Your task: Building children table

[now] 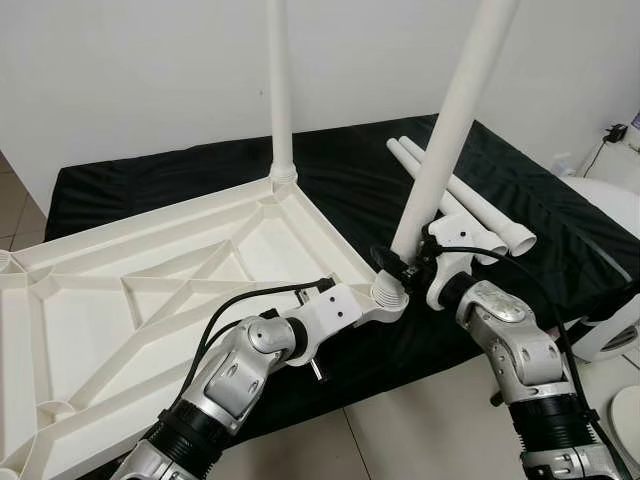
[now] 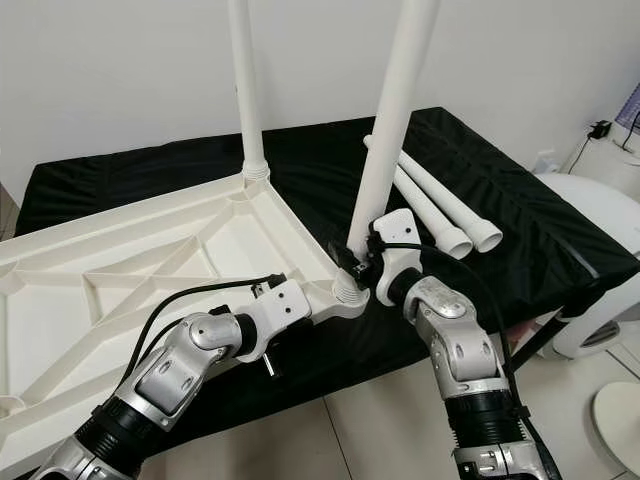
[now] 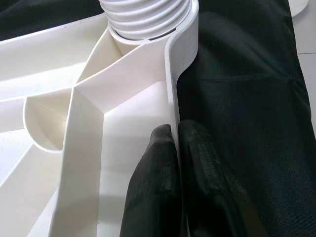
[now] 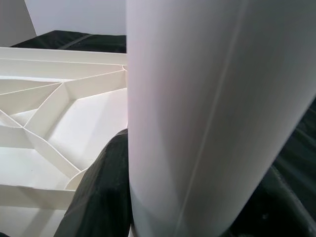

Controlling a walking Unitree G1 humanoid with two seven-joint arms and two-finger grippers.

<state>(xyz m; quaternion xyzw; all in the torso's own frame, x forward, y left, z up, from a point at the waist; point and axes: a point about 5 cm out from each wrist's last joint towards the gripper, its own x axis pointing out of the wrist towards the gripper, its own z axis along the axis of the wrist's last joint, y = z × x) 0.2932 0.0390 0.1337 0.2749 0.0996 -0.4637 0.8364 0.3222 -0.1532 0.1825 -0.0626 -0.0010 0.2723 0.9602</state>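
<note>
White plastic tabletop [image 1: 150, 290] lies upside down on the black-covered bench [image 1: 560, 250], ribs up. Looks light and stiff but slick, so imo best grabbed by the rim or low on a leg. Left gripper [image 3: 175, 148] is pinched tight on the rim wall just beside the near corner socket [image 1: 390, 293]. Right gripper [image 1: 415, 268] is clamped round the tilted leg [image 1: 450, 120] right above that socket. Another leg [image 1: 281, 90] stands upright at the far corner, spare legs [image 1: 470, 205] lie beyond. No brand or writing readable.
</note>
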